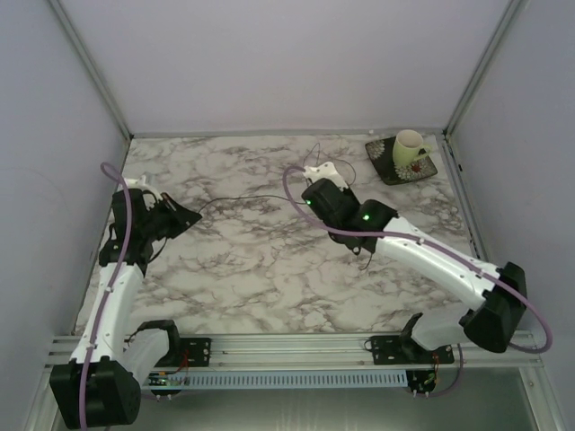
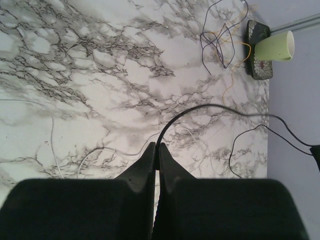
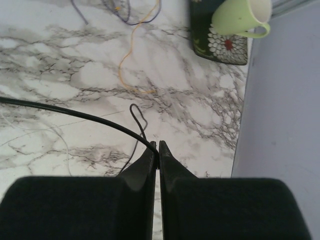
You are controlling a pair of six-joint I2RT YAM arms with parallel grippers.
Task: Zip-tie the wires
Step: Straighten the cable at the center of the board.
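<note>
Where the black wire [image 1: 243, 199] crosses the marble table [image 1: 269, 269], its long axis runs side to side: one end points toward the cup [image 1: 410, 146], the other lies well away to the cup's left. The left claw [image 2: 156, 146], far from the cup, is pressed together on that far end. The wire leaves its tips, arcs upward and bends off toward the cup's side. The right claw [image 3: 158, 145], near the cup on its left and toward the arm bases, is likewise pinched tight on the wire, which leads off from the tips away from the cup. A loose tangle [image 2: 220, 40] of purple and yellow wires lies flat just beside the cup's saucer [image 2: 260, 67], on the side away from the wall — neither claw touches it.
</note>
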